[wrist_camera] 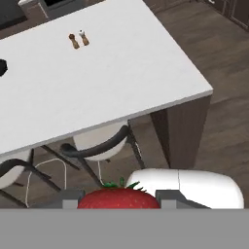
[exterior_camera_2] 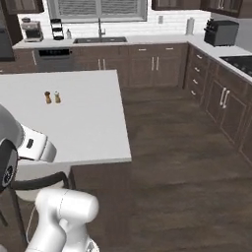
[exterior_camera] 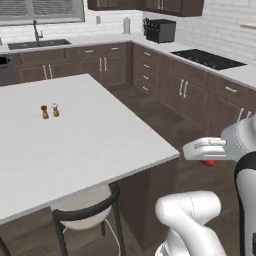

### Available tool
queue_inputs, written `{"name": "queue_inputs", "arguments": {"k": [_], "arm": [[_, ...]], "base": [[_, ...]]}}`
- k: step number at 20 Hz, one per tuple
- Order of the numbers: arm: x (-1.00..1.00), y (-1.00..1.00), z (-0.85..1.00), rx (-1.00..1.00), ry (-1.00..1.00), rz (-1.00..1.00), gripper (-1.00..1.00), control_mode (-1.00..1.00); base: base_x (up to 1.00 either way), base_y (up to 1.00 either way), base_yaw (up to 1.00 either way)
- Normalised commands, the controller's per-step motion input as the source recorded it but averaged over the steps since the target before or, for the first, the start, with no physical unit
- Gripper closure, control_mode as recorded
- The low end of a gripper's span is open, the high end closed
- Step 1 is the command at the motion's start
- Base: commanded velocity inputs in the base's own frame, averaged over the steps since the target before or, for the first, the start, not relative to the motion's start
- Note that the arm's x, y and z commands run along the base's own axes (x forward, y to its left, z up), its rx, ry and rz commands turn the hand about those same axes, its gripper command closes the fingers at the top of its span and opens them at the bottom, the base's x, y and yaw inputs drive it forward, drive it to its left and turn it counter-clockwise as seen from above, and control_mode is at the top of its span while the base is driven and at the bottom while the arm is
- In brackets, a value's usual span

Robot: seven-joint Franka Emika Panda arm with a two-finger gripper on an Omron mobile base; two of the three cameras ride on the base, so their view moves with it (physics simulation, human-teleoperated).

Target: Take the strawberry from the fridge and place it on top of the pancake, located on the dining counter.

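Observation:
My gripper (wrist_camera: 119,200) is shut on the strawberry (wrist_camera: 118,198), a bright red fruit with green leaves held between the two finger tips. In the left base view the strawberry (exterior_camera: 208,163) shows as a red spot under my hand, with the gripper (exterior_camera: 206,159) off the right corner of the dining counter (exterior_camera: 90,145), above the floor. The white dining counter (wrist_camera: 121,73) stretches ahead and to the left. The pancake and the fridge are out of view.
Two small shakers (exterior_camera: 50,111) stand on the counter. A black object (wrist_camera: 2,67) sits at the left edge of the hand view. Dark-framed chairs (wrist_camera: 99,146) are tucked under the near side. Dark cabinets, a cooktop (exterior_camera: 207,59) and a toaster (exterior_camera: 160,31) line the far walls.

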Motion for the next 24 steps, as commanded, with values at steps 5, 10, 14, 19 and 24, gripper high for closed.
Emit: {"name": "queue_inputs", "arguments": {"k": [5, 10, 14, 19, 24], "arm": [[0.0, 0.0, 0.0, 0.0, 0.0, 0.0, 1.0, 1.0], [0.0, 0.0, 0.0, 0.0, 0.0, 0.0, 1.0, 1.0], [0.0, 0.0, 0.0, 0.0, 0.0, 0.0, 1.0, 1.0], [0.0, 0.0, 0.0, 0.0, 0.0, 0.0, 1.0, 1.0], [0.0, 0.0, 0.0, 0.0, 0.0, 0.0, 1.0, 1.0]], "base": [[-0.69, 0.97, 0.37], [-0.44, 1.0, 0.3], [-0.29, 1.0, 0.26], [-0.18, 1.0, 0.2], [-0.15, 0.81, 0.19]]}}
